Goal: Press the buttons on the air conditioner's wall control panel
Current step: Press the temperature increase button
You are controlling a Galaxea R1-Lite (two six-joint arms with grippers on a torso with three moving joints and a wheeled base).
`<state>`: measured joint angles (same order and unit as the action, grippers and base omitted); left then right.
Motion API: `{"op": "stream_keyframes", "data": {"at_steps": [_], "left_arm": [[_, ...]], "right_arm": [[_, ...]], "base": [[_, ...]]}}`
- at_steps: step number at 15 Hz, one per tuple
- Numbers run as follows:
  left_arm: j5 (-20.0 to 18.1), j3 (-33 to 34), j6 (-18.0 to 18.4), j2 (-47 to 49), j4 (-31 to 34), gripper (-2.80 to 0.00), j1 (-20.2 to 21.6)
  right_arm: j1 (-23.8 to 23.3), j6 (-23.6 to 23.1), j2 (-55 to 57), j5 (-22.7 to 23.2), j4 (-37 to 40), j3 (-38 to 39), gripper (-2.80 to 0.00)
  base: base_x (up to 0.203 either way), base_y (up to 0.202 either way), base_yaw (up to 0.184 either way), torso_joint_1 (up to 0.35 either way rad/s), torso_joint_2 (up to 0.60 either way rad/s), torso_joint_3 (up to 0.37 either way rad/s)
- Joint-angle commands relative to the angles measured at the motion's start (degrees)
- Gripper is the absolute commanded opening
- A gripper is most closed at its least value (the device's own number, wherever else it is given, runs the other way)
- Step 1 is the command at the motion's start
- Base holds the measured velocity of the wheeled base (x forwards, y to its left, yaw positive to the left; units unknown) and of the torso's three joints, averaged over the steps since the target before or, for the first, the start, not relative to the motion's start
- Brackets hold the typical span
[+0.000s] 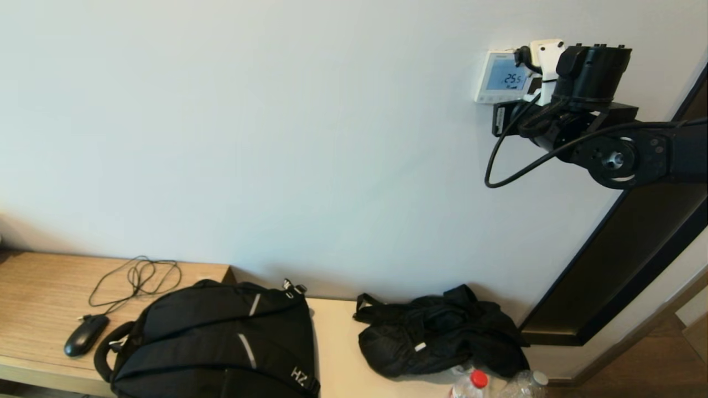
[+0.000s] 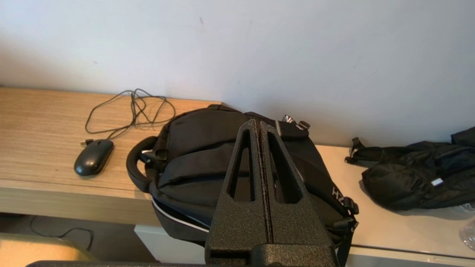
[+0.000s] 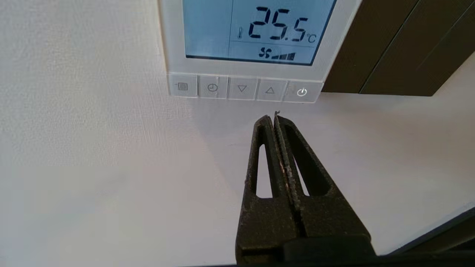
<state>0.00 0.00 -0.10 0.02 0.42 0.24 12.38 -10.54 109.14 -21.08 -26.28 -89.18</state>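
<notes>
Screen point(image 3: 256, 29) reading "25.5 °C"

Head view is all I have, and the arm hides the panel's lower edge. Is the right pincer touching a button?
Observer: No. The right pincer, shut, has its tip below the buttons, not on any of them.
Operator: Which one is nearest?
Observer: The up-arrow button, beside the power button.
Operator: And the left pincer?
Observer: The left pincer, shut, hangs over the black backpack.
</notes>
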Motion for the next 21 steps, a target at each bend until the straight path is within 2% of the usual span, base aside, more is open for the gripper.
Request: {"op": "stream_keyframes", "data": {"at_steps": [1, 21], "left_arm": [[0.0, 0.0, 0.01, -0.02, -0.06, -2.8, 0.02], [0.0, 0.0, 0.18, -0.02, -0.06, -2.8, 0.02]], "right_arm": [[-0.78, -0.17, 0.19, -0.02, 0.0, -1.0, -2.8], [-1.41, -0.09, 4.06, -0.1, 0.87, -4.86, -2.8]], "base": [[0.0, 0.0, 0.0, 0.0, 0.0, 0.0], [0.0, 0.0, 0.0, 0.0, 0.0, 0.0]]}}
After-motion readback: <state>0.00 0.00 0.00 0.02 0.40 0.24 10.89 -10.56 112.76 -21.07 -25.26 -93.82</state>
